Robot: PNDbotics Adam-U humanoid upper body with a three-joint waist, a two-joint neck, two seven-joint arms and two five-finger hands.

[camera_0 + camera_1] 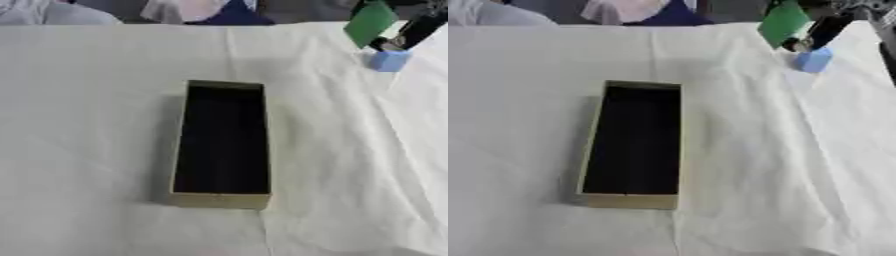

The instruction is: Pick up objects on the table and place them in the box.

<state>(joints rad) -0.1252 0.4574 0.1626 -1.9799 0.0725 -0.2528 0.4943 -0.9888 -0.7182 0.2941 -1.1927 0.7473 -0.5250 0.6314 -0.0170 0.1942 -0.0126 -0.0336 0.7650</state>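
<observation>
**Open box at mid-table, right hand at the far right corner**

A long tan box [220, 145] with a dark interior stands near the middle of the white-draped tabletop [87, 150], one short end toward the near edge. At the far right corner the right hand [418, 29] holds a green block tilted; how the fingers close on it cannot be told. A small blue block [814, 60] rests just beneath.

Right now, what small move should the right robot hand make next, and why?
Probably lift and carry its load toward the box. The right robot hand is at the far right corner holding a green object, with a light blue block just under its fingertips. The box looks empty and lies nearer, to the left.
</observation>
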